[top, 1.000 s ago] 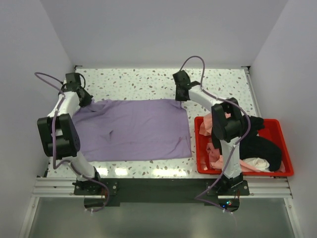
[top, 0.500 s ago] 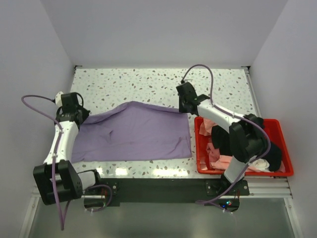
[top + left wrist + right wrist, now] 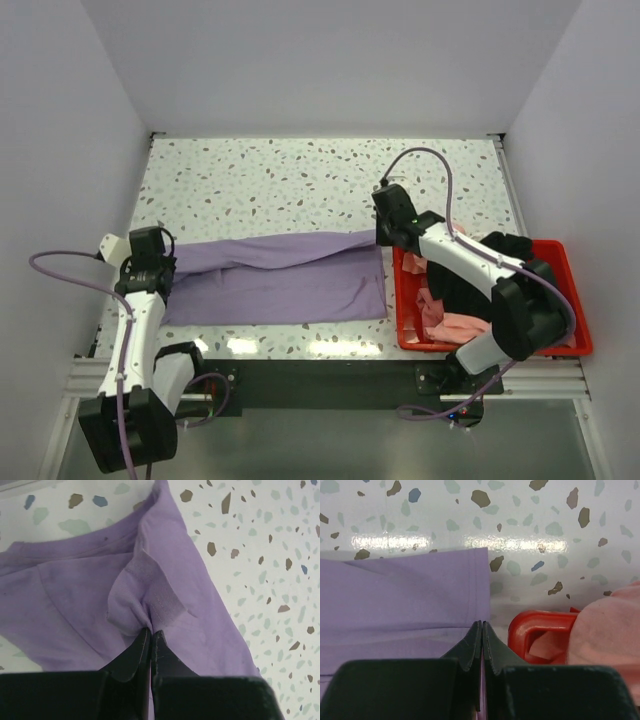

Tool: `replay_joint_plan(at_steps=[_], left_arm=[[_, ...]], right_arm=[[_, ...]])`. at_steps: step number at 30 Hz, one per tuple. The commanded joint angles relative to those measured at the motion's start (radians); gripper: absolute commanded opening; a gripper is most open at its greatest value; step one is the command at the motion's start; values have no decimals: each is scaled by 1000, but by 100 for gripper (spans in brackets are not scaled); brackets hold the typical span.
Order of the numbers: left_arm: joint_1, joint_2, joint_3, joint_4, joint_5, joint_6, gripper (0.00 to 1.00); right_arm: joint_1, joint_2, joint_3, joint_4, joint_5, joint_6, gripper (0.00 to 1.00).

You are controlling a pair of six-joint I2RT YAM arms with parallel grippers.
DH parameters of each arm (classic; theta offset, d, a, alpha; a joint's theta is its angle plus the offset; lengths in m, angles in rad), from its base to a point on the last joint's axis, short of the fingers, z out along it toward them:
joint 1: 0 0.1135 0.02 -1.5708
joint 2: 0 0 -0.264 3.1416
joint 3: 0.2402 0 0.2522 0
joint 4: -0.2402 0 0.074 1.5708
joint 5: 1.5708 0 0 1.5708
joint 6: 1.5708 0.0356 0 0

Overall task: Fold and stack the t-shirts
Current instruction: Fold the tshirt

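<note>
The lavender-purple t-shirt [image 3: 280, 280] lies on the speckled table, its far half folded toward the near edge. My left gripper [image 3: 158, 264] is shut on the shirt's left corner; in the left wrist view the pinched cloth [image 3: 150, 600] bunches above the gripper [image 3: 150, 631]. My right gripper [image 3: 385, 240] is shut on the shirt's right corner; in the right wrist view the gripper [image 3: 481, 625] holds the purple edge [image 3: 420, 590]. Salmon-pink [image 3: 455, 325] and black [image 3: 500, 245] shirts lie in the red bin. The white shirt is hidden.
The red plastic bin [image 3: 580, 340] stands at the right, close beside the shirt's right edge; its rim [image 3: 545, 625] shows next to my right gripper. White walls enclose the table on three sides.
Both grippers have moved from the far edge toward the near edge, carrying the shirt's far edge over its near half. The visible shirt has become a narrower band.
</note>
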State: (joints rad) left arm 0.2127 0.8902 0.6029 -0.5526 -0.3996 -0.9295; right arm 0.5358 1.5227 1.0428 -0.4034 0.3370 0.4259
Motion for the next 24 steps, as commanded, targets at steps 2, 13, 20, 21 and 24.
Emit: replay_joint_plan(at_steps=[2,13,20,21,24], left_arm=[[-1,-30,-8,-61,-143,-118,0],[7,26,101,-86,-183,-144,0],[7,87,121,-34,-162,-128,0],[8,88,120,-20,-157,-118,0],[8,95,127,-18,-160,-137,0]], right_arm=[[1,-50,-29,-9,-4,-4,0],[1,-67,-47,-37,-36,-16,0],[3,-58,-78,-22,-122,-38,0],[1,-56,-79,-22,-130,-41,0],[3,-52,-102,-9,-156,-41,0]])
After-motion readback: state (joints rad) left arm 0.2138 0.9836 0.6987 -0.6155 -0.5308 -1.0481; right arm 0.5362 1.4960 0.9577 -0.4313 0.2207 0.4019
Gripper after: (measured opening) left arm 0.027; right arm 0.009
